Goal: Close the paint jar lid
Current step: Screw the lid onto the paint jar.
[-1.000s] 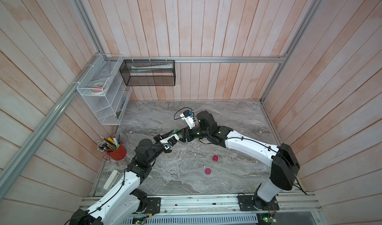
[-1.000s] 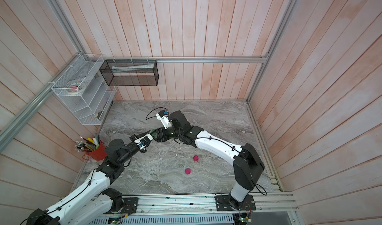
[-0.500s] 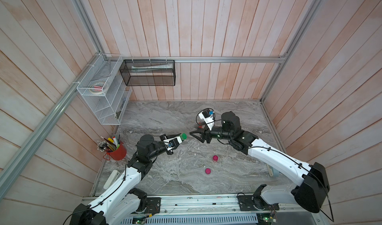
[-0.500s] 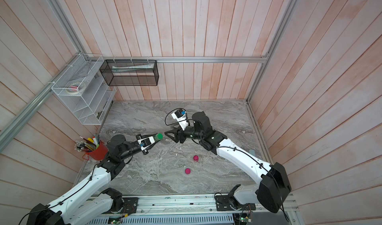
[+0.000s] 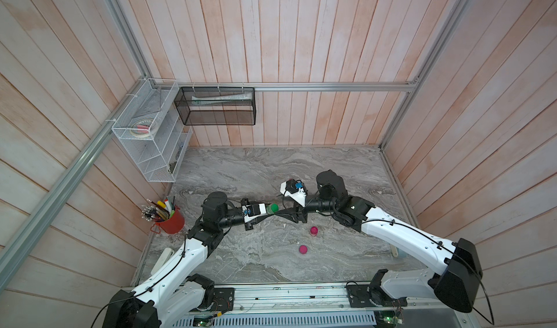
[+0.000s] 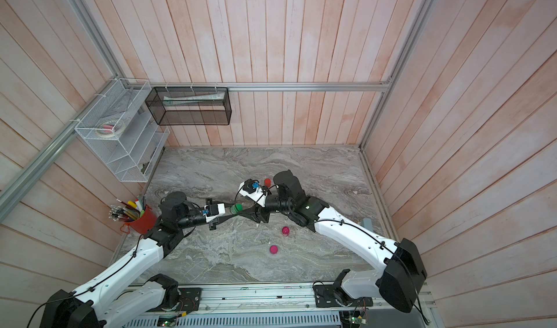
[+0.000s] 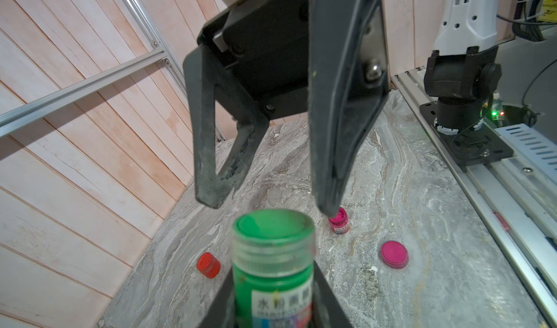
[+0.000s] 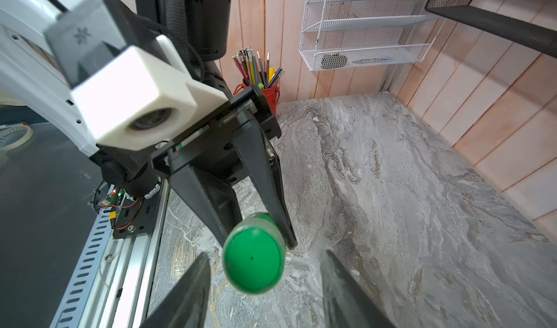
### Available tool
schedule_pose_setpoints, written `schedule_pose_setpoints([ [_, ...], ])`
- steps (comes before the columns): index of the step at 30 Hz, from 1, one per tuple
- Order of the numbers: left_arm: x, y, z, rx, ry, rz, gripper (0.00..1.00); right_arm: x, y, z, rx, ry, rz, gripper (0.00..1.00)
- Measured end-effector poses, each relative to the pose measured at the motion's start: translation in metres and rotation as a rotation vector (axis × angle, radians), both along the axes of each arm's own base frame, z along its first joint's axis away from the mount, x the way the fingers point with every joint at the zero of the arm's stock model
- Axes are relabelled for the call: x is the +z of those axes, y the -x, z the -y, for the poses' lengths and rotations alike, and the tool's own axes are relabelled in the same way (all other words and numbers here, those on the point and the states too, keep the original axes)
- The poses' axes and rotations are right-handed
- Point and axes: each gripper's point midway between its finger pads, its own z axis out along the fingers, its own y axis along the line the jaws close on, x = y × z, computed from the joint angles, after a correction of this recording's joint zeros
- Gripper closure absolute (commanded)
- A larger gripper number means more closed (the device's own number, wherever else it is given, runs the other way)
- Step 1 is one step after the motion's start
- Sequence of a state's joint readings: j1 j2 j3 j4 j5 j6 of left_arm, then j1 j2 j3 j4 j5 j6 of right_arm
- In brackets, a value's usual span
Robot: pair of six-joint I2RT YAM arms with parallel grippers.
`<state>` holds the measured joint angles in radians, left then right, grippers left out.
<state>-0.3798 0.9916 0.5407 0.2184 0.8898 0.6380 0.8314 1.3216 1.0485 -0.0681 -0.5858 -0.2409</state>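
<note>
Aluminium rail [image 5: 286, 295] nearest the camera head, both arm bases sitting on it. Just past it comes the grey marble table [image 5: 241, 266], and there's a loose pink lid [image 5: 303, 249] lying flat, with a small pink jar [image 5: 314, 230] standing near it, a little farther in; the two are apart, not touching.

Now the middle of the table. The left gripper [image 8: 256, 237] is clamped tight on the green paint jar [image 5: 272, 209], one finger on each side of the body. It holds the jar off the marble, tipped roughly level, top end pointing at the other arm. The green lid [image 8: 253, 261] sits on the jar's neck; whether it is screwed fully home cannot be told.

Facing it is the right gripper [image 7: 269, 206], jaws parted and holding nothing. Its fingers [image 7: 205, 160] stand one to each side of the lid with a clear gap on both, as the right wrist view shows.

Level with all this, by the left wall, is a red cup [image 5: 170, 221] full of pencils. Beyond the right wrist, a small red pot [image 6: 267, 181] stands on the marble. Farthest back are a white wire rack [image 5: 150, 148] on the left wall and a black mesh basket [image 5: 217, 109] on the back wall.
</note>
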Motion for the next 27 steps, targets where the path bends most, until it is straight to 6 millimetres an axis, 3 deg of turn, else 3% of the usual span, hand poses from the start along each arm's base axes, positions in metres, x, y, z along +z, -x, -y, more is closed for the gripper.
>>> schedule_pose_setpoints([
  [14,0.001,-0.002,-0.001,0.006,0.001,-0.001,0.71,-0.004,0.001,-0.009,0.021,0.027,0.006,0.59],
  [18,0.000,-0.003,-0.002,0.015,-0.002,-0.005,0.71,-0.006,0.001,-0.012,0.024,0.037,0.002,0.76],
  [27,-0.001,-0.006,-0.003,0.034,-0.007,-0.008,0.71,-0.007,-0.001,-0.013,0.009,0.041,-0.007,0.78],
])
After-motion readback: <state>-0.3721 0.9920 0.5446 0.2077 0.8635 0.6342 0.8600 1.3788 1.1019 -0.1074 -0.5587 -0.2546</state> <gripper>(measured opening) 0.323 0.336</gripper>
